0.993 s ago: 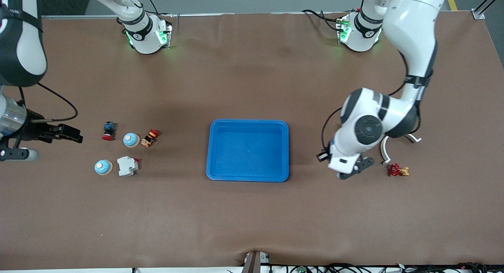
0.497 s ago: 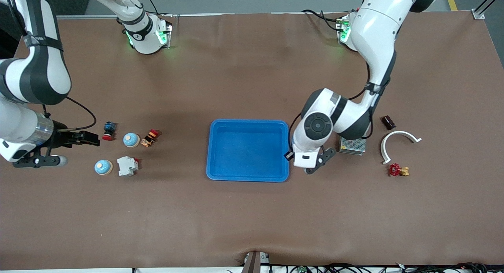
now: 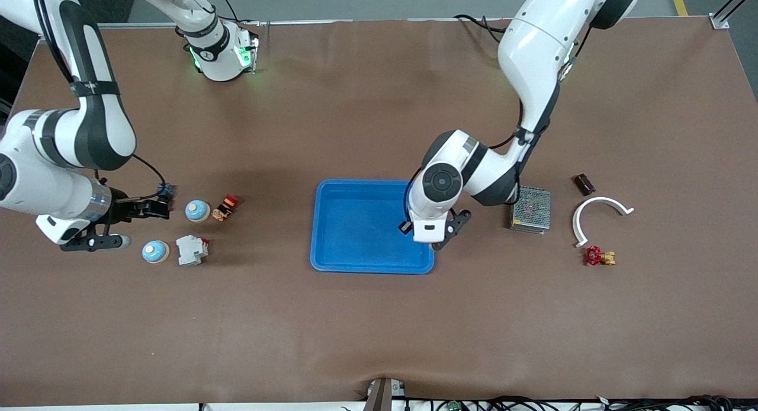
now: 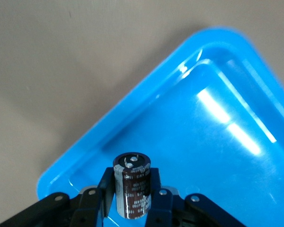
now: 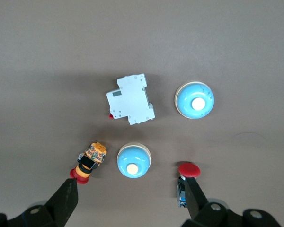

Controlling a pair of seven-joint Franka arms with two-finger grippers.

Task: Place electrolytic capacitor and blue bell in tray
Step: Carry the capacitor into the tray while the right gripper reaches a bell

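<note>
A brown bench is holding a shallow bright blue tray [image 3: 355,254] at its centre. The left gripper [image 3: 407,226] is hanging over the tray's corner at about two o'clock from the tray's middle, with its fingers [image 4: 105,189] clenched on a dark electrolytic capacitor [image 4: 133,185]. The capacitor is sitting upright between them, above the tray floor, not yet set down.

At nine o'clock from the tray, toward the right arm's end of the bench, a cluster of small parts is lying: two blue bells, a white circuit breaker [image 3: 191,250], a red-capped push button [image 5: 185,184] and a small orange and red switch [image 3: 224,208]. One blue bell [image 3: 196,210] is lying farther from the front camera; the other blue bell [image 3: 155,251] is sitting nearer, beside the breaker. The right gripper [image 5: 130,201] is hovering over this cluster with its fingers [image 5: 66,201] spread wide, straddling the farther bell.

At three o'clock from the tray, a grey mesh box [image 3: 530,209], a white curved bracket [image 3: 598,212], a red valve [image 3: 598,256] and a small dark block [image 3: 584,184] are resting.

Risks, as a judgement: released this close to the corner, the round capacitor could topple, roll and strike the rim. On the other side, the push button and the switch are crowding the bell, so descending fingers could knock a neighbour, and the bell's smooth dome could slip out of a shallow pinch.
</note>
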